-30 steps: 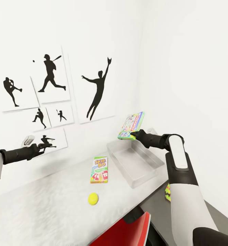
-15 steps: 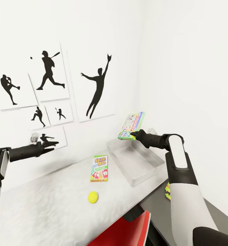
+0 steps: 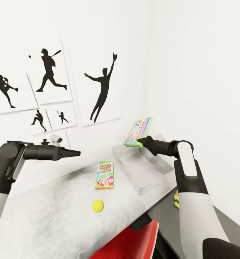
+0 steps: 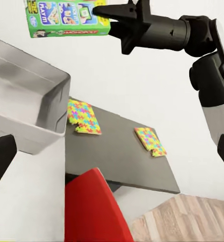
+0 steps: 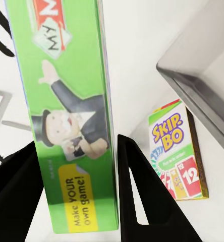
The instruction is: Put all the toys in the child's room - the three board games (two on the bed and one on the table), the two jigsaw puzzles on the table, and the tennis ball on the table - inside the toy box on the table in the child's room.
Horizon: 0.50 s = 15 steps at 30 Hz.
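My right gripper (image 3: 141, 141) is shut on a green Monopoly board game (image 3: 138, 132), holding it upright above the far end of the pale grey toy box (image 3: 141, 169). The right wrist view has that box (image 5: 71, 116) between both black fingers (image 5: 137, 191). A Skip-Bo board game (image 3: 104, 175) lies flat on the pale table (image 3: 44, 223), and the yellow tennis ball (image 3: 97, 205) sits nearer to me. My left gripper (image 3: 76, 153) hovers open and empty over the table, left of the Skip-Bo box. Two jigsaw puzzles (image 4: 83, 116) (image 4: 150, 141) lie on the dark lower top (image 4: 122, 161).
A red chair (image 3: 130, 244) is tucked under the table's near edge. White walls meet in a corner behind the toy box. Black baseball silhouette posters (image 3: 102, 90) hang on the left wall. Wood floor (image 4: 182, 222) shows beyond the dark top.
My left arm has swung right and forward, its gripper now reaching out over the table. The head view has shifted a little. The right gripper and its board game have stayed put.
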### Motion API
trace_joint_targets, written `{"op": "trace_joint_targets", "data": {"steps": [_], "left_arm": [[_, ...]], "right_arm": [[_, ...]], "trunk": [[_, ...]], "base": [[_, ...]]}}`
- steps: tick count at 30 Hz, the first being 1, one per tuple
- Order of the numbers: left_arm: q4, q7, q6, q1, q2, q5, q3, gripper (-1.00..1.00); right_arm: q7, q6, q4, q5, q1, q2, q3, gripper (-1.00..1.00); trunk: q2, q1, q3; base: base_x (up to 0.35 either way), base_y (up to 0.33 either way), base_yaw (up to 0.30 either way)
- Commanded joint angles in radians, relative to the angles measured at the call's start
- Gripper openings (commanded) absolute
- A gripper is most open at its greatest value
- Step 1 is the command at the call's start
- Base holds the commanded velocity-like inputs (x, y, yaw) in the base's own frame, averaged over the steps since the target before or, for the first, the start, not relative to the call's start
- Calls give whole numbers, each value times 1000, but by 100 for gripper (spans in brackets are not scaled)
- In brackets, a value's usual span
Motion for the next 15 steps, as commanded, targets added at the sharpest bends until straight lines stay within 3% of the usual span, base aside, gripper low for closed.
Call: {"op": "trace_joint_targets", "data": {"steps": [1,8,15], "left_arm": [[-7,-3,11,-1,2,16,-6,100],[-18,-3,11,0,1,43,-57,100],[-15,-3,11,1,3,45,-74,100]], "right_arm": [[-10,3,0,-11,-2,1,-2,-100],[-10,3,0,-11,-2,1,-2,-100],[-10,3,0,-11,-1,-1,-2,-100]], "trunk": [[-2,1,-4],[-2,1,-16],[-2,1,-27]], "base": [[0,0,0],[0,0,0],[0,0,0]]}}
